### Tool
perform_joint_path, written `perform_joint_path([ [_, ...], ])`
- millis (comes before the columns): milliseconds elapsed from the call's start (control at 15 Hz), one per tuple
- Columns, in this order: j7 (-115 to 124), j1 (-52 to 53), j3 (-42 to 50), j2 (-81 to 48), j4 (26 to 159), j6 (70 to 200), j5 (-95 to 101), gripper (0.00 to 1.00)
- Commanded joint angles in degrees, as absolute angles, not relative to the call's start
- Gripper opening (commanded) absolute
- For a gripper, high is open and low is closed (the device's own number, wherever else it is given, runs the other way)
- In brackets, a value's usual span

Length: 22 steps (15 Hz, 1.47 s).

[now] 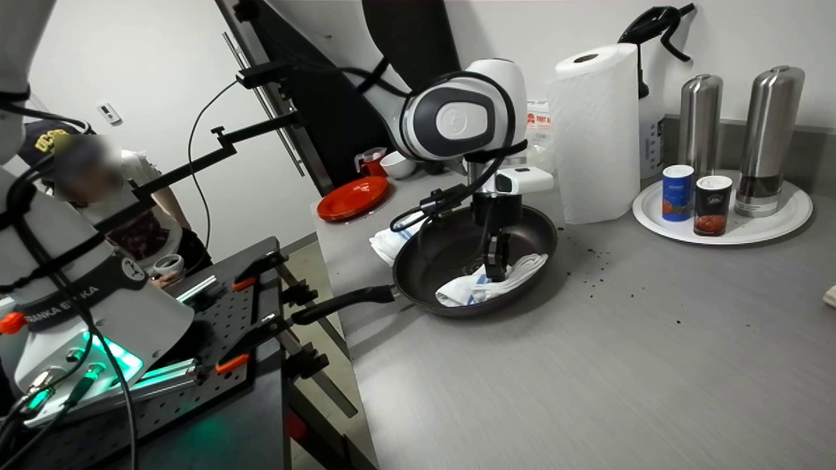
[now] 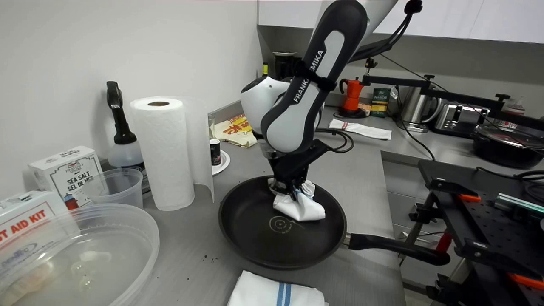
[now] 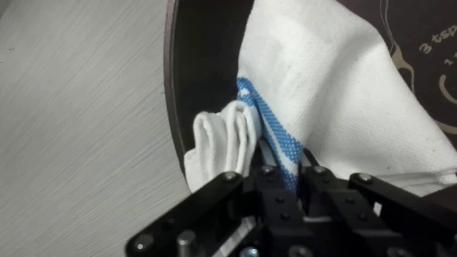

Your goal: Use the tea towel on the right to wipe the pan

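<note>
The black frying pan (image 1: 431, 267) stands on the grey counter; it also shows in an exterior view (image 2: 250, 229) and in the wrist view (image 3: 200, 46). A white tea towel with a blue stripe (image 2: 299, 207) lies bunched inside the pan, near its wall. It also shows in an exterior view (image 1: 457, 291) and in the wrist view (image 3: 307, 64). My gripper (image 3: 282, 160) points down into the pan, its fingers shut on a fold of this towel at the blue stripe. The fingertips are partly hidden by the cloth. The gripper also shows in both exterior views (image 1: 496, 267) (image 2: 289, 189).
A second folded blue-striped towel (image 2: 272, 293) lies beside the pan. The pan handle (image 1: 346, 303) reaches over the counter edge. A paper towel roll (image 1: 594, 137), a plate (image 1: 777, 228) with grinders and a plastic tub (image 2: 140, 263) stand nearby. Dark crumbs (image 1: 597, 264) lie beside the pan.
</note>
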<state>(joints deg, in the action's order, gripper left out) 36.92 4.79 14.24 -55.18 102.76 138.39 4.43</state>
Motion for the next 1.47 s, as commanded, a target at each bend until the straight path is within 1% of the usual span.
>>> perform_joint_path([
  [0,36.67,4.60,12.88,-56.40,101.22,137.86,1.99,0.03],
  [867,32.59,2.84,1.89,-56.54,96.29,135.19,-9.69,0.03],
  [1400,30.16,0.11,-0.05,-56.99,94.25,131.92,-15.00,0.03],
])
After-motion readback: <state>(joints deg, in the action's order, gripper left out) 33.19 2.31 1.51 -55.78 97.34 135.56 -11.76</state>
